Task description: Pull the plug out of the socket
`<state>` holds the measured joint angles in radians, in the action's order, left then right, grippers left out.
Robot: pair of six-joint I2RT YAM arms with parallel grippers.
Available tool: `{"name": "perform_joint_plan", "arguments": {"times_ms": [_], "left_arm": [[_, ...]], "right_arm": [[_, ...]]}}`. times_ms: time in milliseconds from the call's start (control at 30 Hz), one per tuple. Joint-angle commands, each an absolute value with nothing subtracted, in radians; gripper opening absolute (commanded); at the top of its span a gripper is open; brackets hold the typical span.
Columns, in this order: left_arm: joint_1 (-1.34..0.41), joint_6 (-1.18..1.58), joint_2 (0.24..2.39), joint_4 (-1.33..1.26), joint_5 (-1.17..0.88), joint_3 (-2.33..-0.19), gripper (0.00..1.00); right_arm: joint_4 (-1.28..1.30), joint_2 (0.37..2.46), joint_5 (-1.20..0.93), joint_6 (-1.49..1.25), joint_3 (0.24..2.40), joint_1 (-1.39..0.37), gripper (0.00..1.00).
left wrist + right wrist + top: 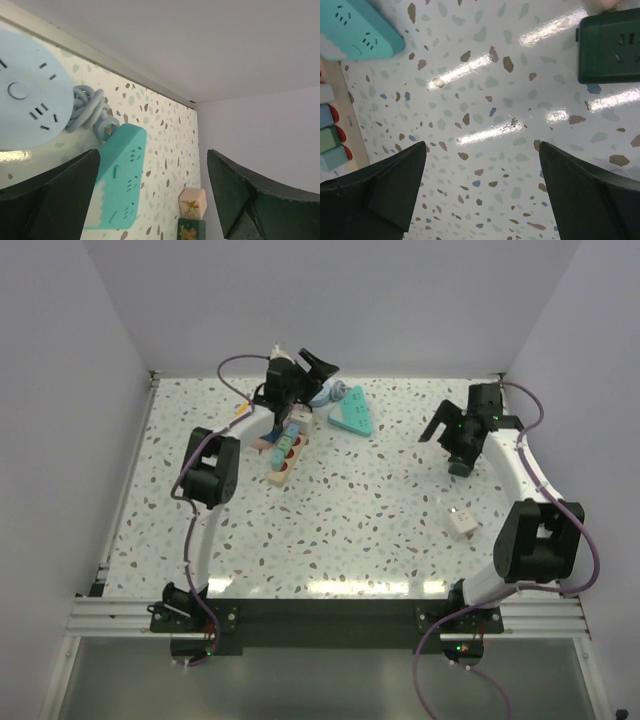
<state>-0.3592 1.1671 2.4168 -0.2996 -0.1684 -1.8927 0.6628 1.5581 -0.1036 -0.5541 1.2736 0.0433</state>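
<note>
Nearest, a small white piece (pixel 461 522) lies loose by the right arm. Beyond it, the right gripper (pixel 482 146) hangs spread and empty. The socket (pixel 283 452) lies far left, with coloured plugs (pixel 292 436) seated in it. The left gripper (pixel 152 160) gapes above its far end, holding nothing. The next move, I'd judge, is to drop, pinch a plug and pull.

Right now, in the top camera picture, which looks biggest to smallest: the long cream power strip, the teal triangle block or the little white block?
1. Long cream power strip, partly hidden by the left arm.
2. Teal triangular block, nearly alike, so that order is unsure.
3. Little white block, clearly smallest.
</note>
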Motion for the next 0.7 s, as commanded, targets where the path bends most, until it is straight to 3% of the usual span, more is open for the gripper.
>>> {"name": "perform_joint_plan", "arguments": {"times_ms": [0, 267, 500, 667], "left_arm": [[-0.347, 0.932, 2.191, -0.249, -0.204, -1.852, 0.94], [-0.345, 0.475, 1.933, 0.311, -0.019, -1.685, 0.92], [-0.347, 0.345, 1.798, 0.331, 0.041, -1.396, 0.83], [-0.356, 0.290, 1.793, 0.331, 0.034, -1.342, 0.78]], "right_arm": [[0.624, 1.580, -0.166, -0.491, 1.342, 0.009, 0.99], [0.626, 1.628, -0.206, -0.482, 1.359, -0.049, 0.99], [0.630, 1.667, -0.238, -0.486, 1.376, -0.077, 0.99], [0.630, 1.677, -0.245, -0.486, 1.368, -0.090, 0.99]]}}
